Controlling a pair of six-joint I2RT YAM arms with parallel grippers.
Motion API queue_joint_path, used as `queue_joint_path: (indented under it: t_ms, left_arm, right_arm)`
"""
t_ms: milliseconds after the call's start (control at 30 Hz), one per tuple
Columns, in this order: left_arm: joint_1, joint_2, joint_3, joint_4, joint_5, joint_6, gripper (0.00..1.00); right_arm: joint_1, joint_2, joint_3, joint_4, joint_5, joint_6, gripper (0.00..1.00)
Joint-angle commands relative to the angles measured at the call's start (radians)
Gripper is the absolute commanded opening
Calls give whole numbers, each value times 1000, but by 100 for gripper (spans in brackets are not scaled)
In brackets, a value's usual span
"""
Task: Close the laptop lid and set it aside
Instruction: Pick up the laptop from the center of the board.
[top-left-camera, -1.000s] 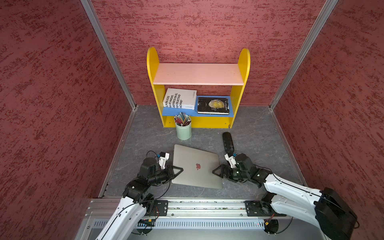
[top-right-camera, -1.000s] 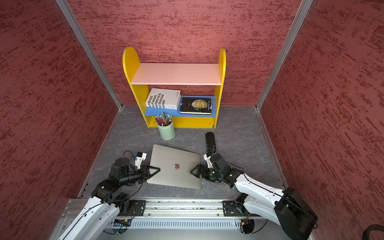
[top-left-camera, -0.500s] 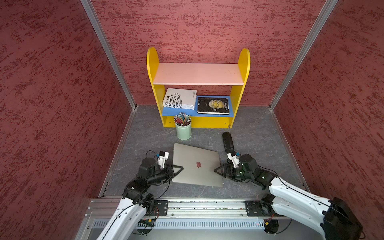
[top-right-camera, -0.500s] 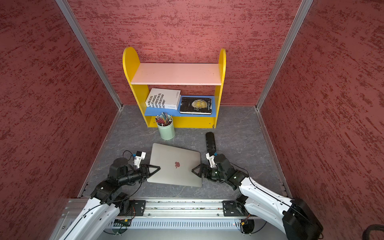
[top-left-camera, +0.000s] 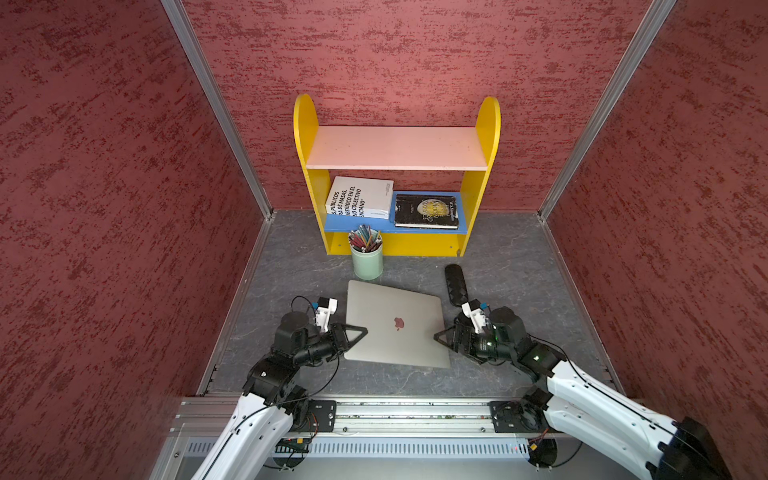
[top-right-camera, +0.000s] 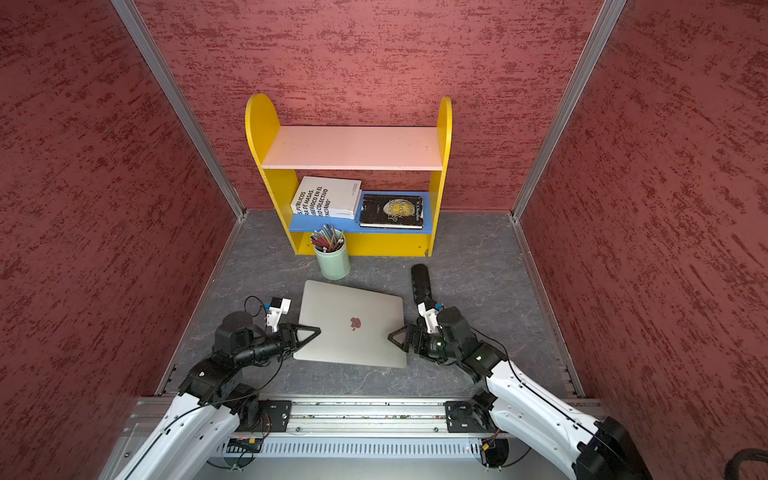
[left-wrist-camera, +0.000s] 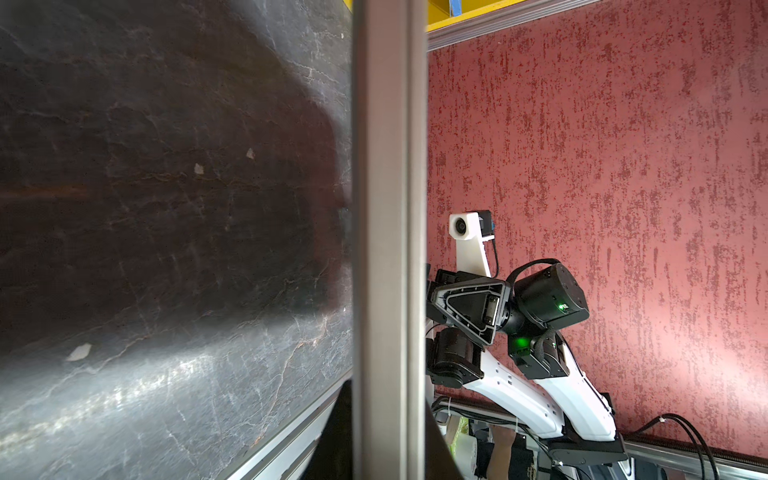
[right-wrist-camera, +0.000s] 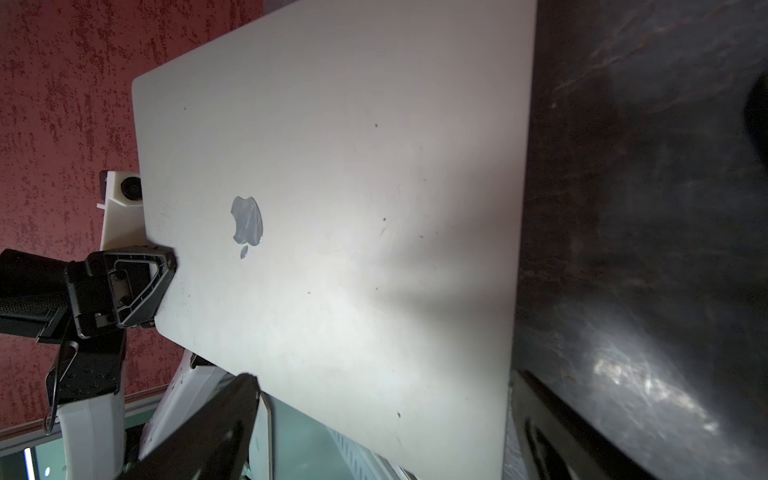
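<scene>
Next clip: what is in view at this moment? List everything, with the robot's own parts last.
laptop: one, silver-grey, closed, held up off the floor by the left pincer, between the arms
shelf unit: one, yellow sides, pink upper board, blue lower board, against the back wall
white book: one, white, left on the lower board
black book: one, black, lower board, right of the white book
pencil cup: one, pale green, holding coloured pencils, on the floor before the shelf unit
black oblong object: one, black, on the floor by the laptop's far right corner
floor: one, grey
walls: three, mottled red
left pincer: one, black, shut on the laptop's left edge
right pincer: one, black, open at the laptop's right edge
</scene>
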Motion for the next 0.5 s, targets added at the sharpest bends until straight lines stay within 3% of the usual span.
queue_joint_path:
  t_ms: [0, 467]
  left_arm:
    - [9, -15, 82, 221, 78, -5, 0]
    - [11, -23, 91, 291, 89, -47, 0]
  right_arm:
    - [-16, -15, -7, -17, -27, -1, 98]
    - [-49, -43, -31, 52, -91, 23, 96]
